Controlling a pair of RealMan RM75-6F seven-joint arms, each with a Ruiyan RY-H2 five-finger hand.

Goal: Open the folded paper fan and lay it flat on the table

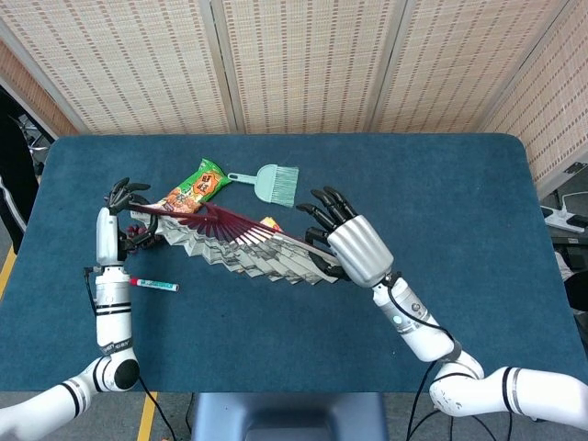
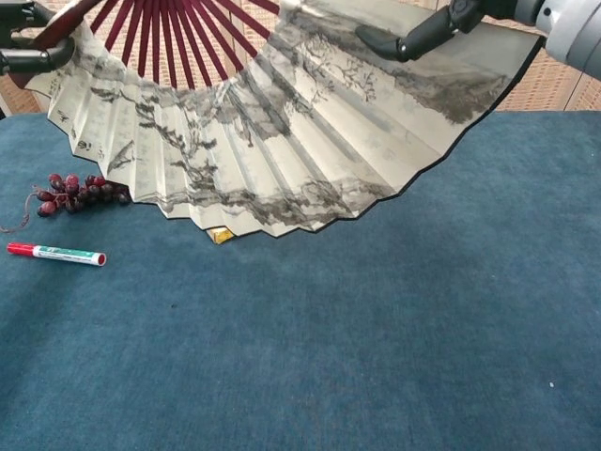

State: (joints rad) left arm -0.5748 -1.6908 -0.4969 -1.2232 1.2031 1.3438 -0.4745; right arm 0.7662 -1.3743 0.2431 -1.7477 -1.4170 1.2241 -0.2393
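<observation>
We find the paper fan (image 2: 272, 132) spread above the desk (image 1: 459, 202), clamped at its ends by the left hand (image 1: 118, 197) and right hand (image 1: 344, 243). It hides most of a yellow box (image 2: 221, 235). Near desk surface lies open.

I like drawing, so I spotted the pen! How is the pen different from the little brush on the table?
The pen is thin and straight, white with a red cap; the brush is pale green with a short handle and a wide fan of bristles. The pen lies near the left hand, on the robot's side of the open fan; the brush lies beyond the fan. Both lie flat on the blue table, untouched.
</observation>
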